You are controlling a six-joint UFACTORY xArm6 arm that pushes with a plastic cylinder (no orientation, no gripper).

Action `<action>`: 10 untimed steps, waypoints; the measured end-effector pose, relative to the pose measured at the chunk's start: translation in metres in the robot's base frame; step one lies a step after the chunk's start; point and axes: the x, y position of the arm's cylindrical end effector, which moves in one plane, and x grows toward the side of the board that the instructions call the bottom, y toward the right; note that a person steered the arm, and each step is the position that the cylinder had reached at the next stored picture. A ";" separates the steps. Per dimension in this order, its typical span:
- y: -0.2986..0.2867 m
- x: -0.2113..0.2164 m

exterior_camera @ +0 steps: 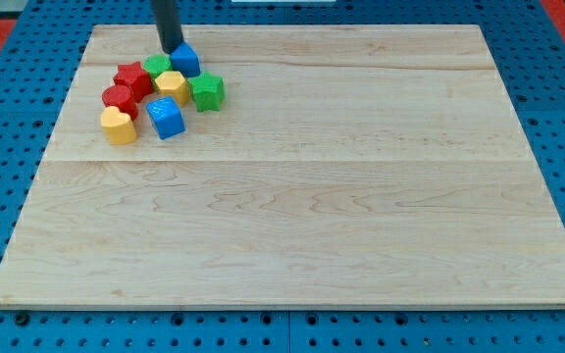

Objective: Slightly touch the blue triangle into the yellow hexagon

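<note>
The blue triangle sits near the view's top left, at the top of a cluster of blocks. The yellow hexagon lies just below it, touching or nearly touching it. My tip is right at the blue triangle's upper left edge, touching it or very close. The rod rises from there out of the view's top.
Around the yellow hexagon lie a green block, a green star-like block, a red star-like block, a red round block, a yellow heart-like block and a blue block. The wooden board ends close above the cluster.
</note>
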 end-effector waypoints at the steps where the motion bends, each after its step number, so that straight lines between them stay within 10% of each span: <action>1: 0.024 0.025; 3: 0.089 -0.003; 5: 0.176 0.097; 10: 0.086 0.051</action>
